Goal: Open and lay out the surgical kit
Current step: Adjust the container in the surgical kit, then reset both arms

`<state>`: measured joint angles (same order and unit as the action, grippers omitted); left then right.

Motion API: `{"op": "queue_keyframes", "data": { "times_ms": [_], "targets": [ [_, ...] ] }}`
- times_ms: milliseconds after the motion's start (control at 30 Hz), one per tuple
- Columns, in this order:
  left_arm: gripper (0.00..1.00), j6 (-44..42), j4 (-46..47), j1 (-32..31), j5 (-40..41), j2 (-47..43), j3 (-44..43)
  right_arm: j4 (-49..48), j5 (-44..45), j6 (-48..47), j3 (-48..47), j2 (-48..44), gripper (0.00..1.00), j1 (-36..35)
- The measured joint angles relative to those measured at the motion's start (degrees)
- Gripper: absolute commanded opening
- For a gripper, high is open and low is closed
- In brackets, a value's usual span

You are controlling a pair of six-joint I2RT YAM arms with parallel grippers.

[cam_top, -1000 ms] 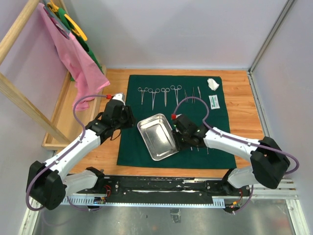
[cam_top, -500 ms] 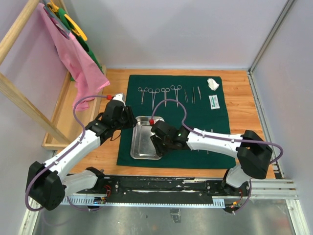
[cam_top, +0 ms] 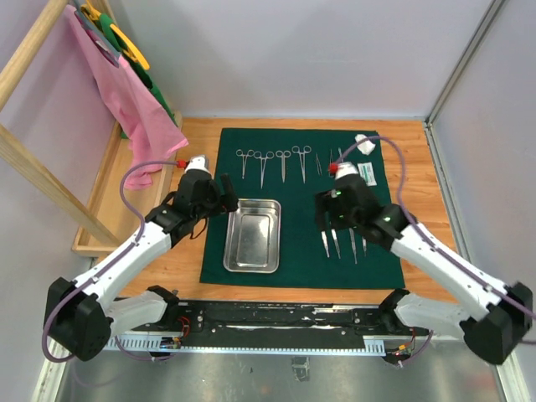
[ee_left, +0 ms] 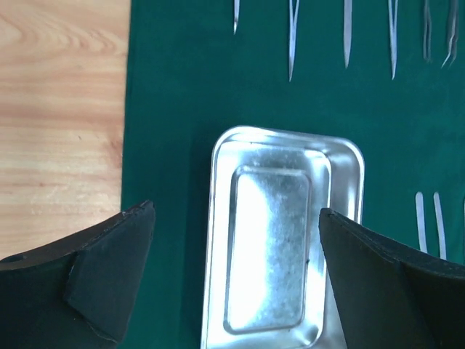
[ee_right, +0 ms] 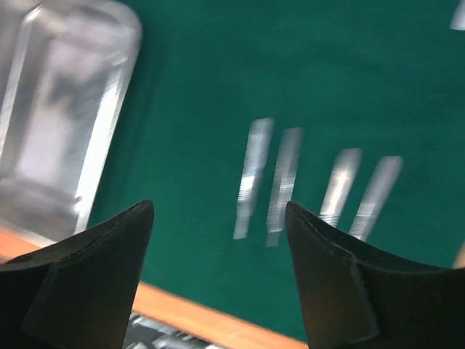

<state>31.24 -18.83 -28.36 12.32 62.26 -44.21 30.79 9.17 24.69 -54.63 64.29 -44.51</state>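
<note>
No text, number, brand or sign is legible in any view. The small white packet (cam_top: 366, 173), lying near the right edge of the green cloth (cam_top: 293, 243), carries green printing. It is too small to read from the overhead camera.

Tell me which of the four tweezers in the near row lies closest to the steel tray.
The leftmost one, at the end of the row facing the tray; the other three lie further right on the green cloth.
</note>
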Motion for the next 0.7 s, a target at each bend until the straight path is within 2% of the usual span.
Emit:
{"op": "queue_keyframes", "data": {
  "times_ms": [33,167,233,333,433,700],
  "targets": [
    [0.99,-0.3,0.0,0.0,0.9,0.0,-0.5,0.5,1.0,-1.3,0.9,-2.3,0.99,4.0],
    [0.99,-3.0,3.7,2.6,1.9,-0.1,-1.7,-1.6,5.4,-7.6,6.6,-10.6,0.98,15.4],
    [0.99,-4.5,6.8,5.6,2.0,0.0,-1.1,-3.0,7.1,-9.7,9.6,-13.4,0.98,18.3],
    [0.99,-6.7,10.8,9.1,3.8,0.6,0.6,-10.5,9.2,-12.4,16.0,-16.9,0.98,20.6],
    [0.99,-9.9,15.5,10.7,6.8,1.8,3.7,-17.3,13.2,-14.8,22.0,-17.3,0.98,22.5],
    [0.99,-18.8,32.7,13.4,8.7,1.1,21.0,-31.0,20.1,-15.7,29.2,-10.4,0.98,36.8]
  ]
}}
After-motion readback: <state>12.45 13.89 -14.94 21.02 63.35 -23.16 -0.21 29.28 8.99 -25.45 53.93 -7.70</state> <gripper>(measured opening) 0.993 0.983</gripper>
